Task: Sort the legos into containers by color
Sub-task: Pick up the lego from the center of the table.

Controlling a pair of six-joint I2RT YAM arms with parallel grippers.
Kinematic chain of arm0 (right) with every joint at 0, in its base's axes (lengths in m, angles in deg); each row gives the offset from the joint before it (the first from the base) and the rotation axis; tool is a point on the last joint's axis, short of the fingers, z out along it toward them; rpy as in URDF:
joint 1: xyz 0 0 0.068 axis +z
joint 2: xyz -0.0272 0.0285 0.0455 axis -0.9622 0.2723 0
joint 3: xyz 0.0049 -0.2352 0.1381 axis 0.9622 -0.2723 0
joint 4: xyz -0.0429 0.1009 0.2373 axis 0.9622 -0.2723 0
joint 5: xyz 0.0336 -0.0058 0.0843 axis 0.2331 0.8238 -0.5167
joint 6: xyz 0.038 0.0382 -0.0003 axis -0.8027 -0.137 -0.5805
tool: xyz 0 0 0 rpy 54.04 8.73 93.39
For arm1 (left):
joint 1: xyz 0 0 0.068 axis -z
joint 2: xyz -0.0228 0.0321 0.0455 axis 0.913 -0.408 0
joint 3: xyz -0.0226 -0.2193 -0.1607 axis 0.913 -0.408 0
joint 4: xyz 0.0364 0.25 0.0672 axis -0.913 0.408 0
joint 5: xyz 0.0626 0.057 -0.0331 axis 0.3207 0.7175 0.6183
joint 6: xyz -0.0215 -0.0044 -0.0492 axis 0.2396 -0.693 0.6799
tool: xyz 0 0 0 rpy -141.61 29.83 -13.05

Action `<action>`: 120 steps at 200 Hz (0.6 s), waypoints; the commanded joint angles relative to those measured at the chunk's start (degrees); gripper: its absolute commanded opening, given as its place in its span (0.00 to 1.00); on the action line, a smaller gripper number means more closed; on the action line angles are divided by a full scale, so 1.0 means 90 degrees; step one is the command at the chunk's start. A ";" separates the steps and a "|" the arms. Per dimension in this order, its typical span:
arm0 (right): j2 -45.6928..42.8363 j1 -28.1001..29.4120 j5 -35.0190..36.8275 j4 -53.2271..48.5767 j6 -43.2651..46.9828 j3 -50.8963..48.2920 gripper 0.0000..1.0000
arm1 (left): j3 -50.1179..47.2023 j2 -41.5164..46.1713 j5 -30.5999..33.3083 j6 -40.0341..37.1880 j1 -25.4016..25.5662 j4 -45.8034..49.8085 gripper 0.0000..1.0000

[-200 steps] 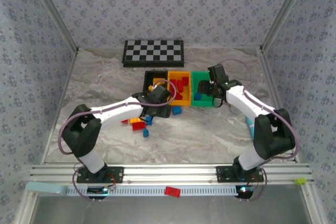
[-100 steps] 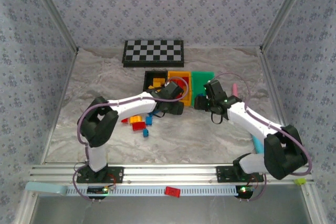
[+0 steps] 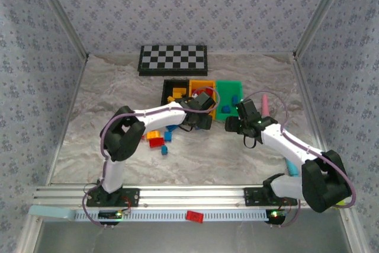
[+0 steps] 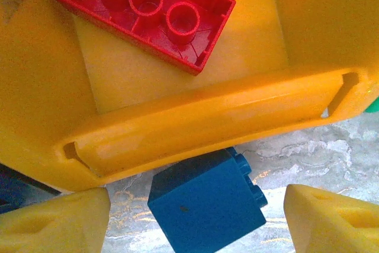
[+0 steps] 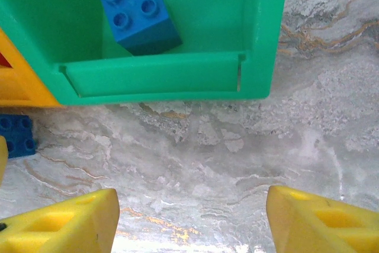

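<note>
Yellow plastic is most of what my left wrist cam gets. My left hand points down at the near wall of the yellow bin with its fingers spread wide. A blue brick sits on the tabletop between them, just in front of that wall. It's not gripped, there are gaps on both sides. Just past the wall, inside the bin, a red brick lies upside down.

My right hand is open too, with only bare tabletop between the fingers, a bit short of the green bin. Ahead of it, inside, is a four-stud blue brick, studs up. Off to that hand's left there's a stray blue brick on the tabletop.

The overhead cam adds the rest: both arms reach forward and bend inward toward each other. There's a black bin left of the yellow one and loose legos beside my left forearm.
</note>
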 commanded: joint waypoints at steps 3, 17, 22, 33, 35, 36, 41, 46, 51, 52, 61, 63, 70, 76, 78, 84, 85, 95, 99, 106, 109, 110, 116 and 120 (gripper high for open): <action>-0.0011 -0.0038 0.0048 0.0032 0.0070 -0.0069 0.69 | 0.0433 -0.0249 0.0092 0.0084 0.0058 0.0380 0.77; 0.0033 -0.0048 0.0034 0.0067 0.0065 -0.0089 0.69 | 0.0403 -0.0266 0.0138 0.0098 0.0111 0.0361 0.77; 0.0046 -0.0055 0.0024 0.0082 0.0060 -0.0097 0.69 | 0.0385 -0.0284 0.0148 0.0110 0.0116 0.0341 0.77; 0.0067 -0.0053 0.0019 0.0104 0.0055 -0.0100 0.69 | 0.0384 -0.0360 0.0134 0.0132 0.0107 0.0350 0.75; 0.0073 -0.0053 0.0009 0.0115 0.0055 -0.0098 0.69 | 0.0388 -0.0374 0.0132 0.0131 0.0110 0.0353 0.75; 0.0078 -0.0053 0.0004 0.0122 0.0055 -0.0098 0.69 | 0.0388 -0.0376 0.0131 0.0129 0.0113 0.0353 0.75; 0.0097 -0.0059 0.0002 0.0131 0.0055 -0.0098 0.69 | 0.0389 -0.0413 0.0122 0.0119 0.0115 0.0348 0.73; 0.0114 -0.0053 -0.0001 0.0140 0.0065 -0.0100 0.69 | 0.0382 -0.0434 0.0103 0.0126 0.0117 0.0339 0.72; 0.0130 -0.0052 -0.0010 0.0143 0.0070 -0.0098 0.69 | 0.0372 -0.0439 0.0085 0.0127 0.0115 0.0325 0.71; 0.0135 -0.0052 -0.0010 0.0145 0.0072 -0.0098 0.69 | 0.0371 -0.0443 0.0084 0.0122 0.0115 0.0324 0.70; 0.0159 -0.0057 -0.0011 0.0146 0.0075 -0.0094 0.69 | 0.0342 -0.0423 0.0066 0.0137 0.0116 0.0282 0.67; 0.0165 -0.0061 -0.0011 0.0140 0.0082 -0.0097 0.69 | 0.0341 -0.0414 0.0068 0.0137 0.0115 0.0277 0.66; 0.0179 -0.0062 -0.0015 0.0140 0.0087 -0.0097 0.69 | 0.0308 -0.0377 0.0053 0.0137 0.0125 0.0252 0.63; 0.0180 -0.0054 -0.0007 0.0144 0.0091 -0.0098 0.69 | 0.0278 -0.0329 0.0066 0.0129 0.0134 0.0228 0.62; 0.0180 -0.0053 -0.0007 0.0147 0.0086 -0.0103 0.69 | 0.0274 -0.0315 0.0071 0.0127 0.0142 0.0217 0.61; 0.0180 -0.0053 -0.0010 0.0153 0.0088 -0.0108 0.69 | 0.0244 -0.0270 0.0103 0.0114 0.0158 0.0207 0.59; 0.0180 -0.0058 -0.0005 0.0155 0.0086 -0.0117 0.69 | 0.0239 -0.0261 0.0107 0.0116 0.0161 0.0197 0.58; 0.0180 -0.0053 -0.0008 0.0160 0.0084 -0.0135 0.69 | 0.0197 -0.0181 0.0166 0.0099 0.0190 0.0188 0.54; 0.0180 -0.0053 -0.0012 0.0166 0.0077 -0.0137 0.69 | 0.0185 -0.0145 0.0184 0.0092 0.0200 0.0183 0.52; 0.0180 -0.0054 -0.0013 0.0178 0.0075 -0.0162 0.69 | 0.0166 -0.0093 0.0195 0.0078 0.0221 0.0177 0.47; 0.0180 -0.0053 -0.0011 0.0191 0.0070 -0.0166 0.69 | 0.0160 -0.0064 0.0202 0.0071 0.0235 0.0175 0.45; 0.0180 -0.0053 -0.0015 0.0189 0.0072 -0.0166 0.69 | 0.0152 -0.0055 0.0206 0.0070 0.0239 0.0176 0.45; 0.0180 -0.0053 -0.0013 0.0195 0.0075 -0.0167 0.69 | 0.0140 -0.0006 0.0226 0.0052 0.0265 0.0165 0.43; 0.0175 -0.0053 -0.0008 0.0187 0.0075 -0.0177 0.69 | 0.0137 0.0026 0.0242 0.0042 0.0284 0.0166 0.43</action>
